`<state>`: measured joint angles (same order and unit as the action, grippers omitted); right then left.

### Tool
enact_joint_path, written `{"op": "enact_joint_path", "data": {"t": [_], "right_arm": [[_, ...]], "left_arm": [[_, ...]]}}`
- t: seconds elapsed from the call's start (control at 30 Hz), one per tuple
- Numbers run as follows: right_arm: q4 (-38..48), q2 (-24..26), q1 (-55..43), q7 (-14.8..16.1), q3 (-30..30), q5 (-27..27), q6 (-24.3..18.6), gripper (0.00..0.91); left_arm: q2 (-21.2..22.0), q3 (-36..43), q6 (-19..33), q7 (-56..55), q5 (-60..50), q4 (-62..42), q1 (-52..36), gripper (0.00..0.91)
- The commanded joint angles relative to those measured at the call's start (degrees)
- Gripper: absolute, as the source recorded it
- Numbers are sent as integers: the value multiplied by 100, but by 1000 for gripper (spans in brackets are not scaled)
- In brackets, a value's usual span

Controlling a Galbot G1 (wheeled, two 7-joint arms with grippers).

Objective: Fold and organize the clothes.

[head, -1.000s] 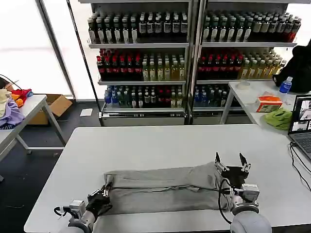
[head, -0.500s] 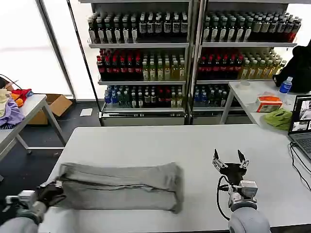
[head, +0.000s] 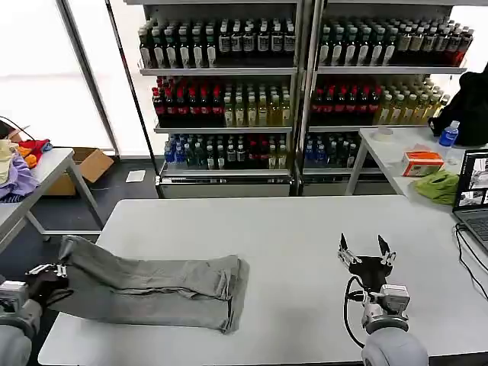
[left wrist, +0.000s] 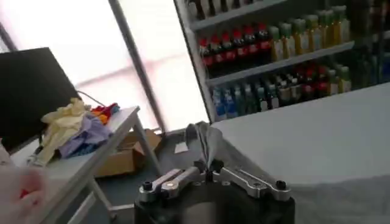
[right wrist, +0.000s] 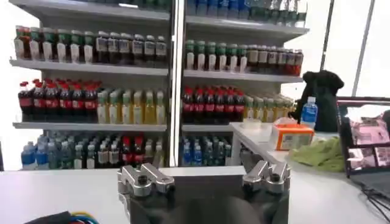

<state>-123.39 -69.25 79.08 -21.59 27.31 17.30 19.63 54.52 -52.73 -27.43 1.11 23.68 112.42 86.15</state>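
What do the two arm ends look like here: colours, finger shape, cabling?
Right gripper: black body, two pointed fingers with black tips, silver-grey wrist block, looped black cable alongside. Left gripper: black, on a grey wrist segment; in its wrist view, silver linkage bars with black bolts.

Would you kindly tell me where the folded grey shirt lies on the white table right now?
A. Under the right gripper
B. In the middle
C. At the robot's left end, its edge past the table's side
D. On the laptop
C: the folded grey shirt lies at the white table's left end, pinched by the left gripper beyond the table's side, apart from the open right gripper.
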Motion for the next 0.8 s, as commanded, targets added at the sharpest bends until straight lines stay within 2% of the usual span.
{"op": "enact_joint_path", "data": {"t": [0.03, 0.37, 0.8], "right_arm": [[-91, -55, 261, -8, 151, -72, 4, 907], [-283, -220, 493, -27, 288, -226, 54, 907], [-223, -329, 608, -43, 319, -312, 26, 907]], "left_arm": [[733, 1842, -148, -179, -659, 815, -45, 0], [1134, 2858, -413, -378, -601, 719, -472, 0], [1395, 3321, -563, -600, -359, 823, -776, 0]]}}
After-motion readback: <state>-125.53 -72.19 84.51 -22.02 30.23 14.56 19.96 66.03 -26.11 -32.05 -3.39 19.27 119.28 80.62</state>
